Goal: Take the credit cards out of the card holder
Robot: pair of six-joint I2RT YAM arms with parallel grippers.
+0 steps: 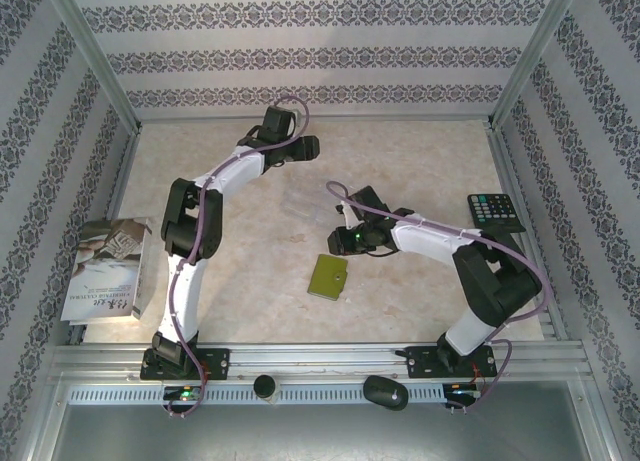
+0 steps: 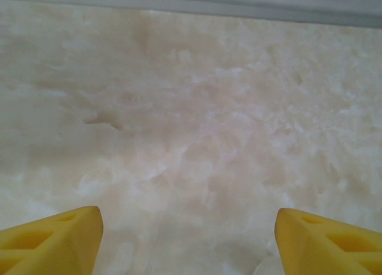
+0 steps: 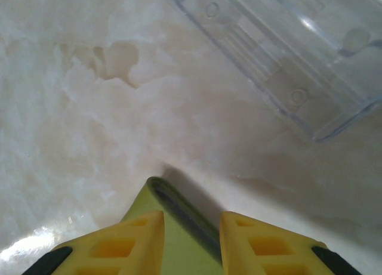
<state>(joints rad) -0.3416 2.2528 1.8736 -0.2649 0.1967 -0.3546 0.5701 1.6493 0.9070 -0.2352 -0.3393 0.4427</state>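
Note:
The olive-green card holder [image 1: 328, 276] lies on the pale table in front of the right arm. My right gripper [image 1: 343, 241] hangs over its far edge. In the right wrist view a corner of the card holder [image 3: 156, 198] fills the narrow gap between the yellow fingers [image 3: 128, 242] of the right gripper [image 3: 191, 218], but the jaws do not grip it. A see-through plastic tray [image 3: 286, 42] lies flat on the table just beyond. My left gripper [image 1: 305, 146] is far off near the back wall. There the left gripper [image 2: 188, 218] stands open over bare table with nothing between its jaws.
A black calculator [image 1: 495, 213] sits at the right edge of the table. A printed booklet [image 1: 105, 269] lies at the left, beside the left arm's base. Patterned walls and a metal frame close in the back and sides.

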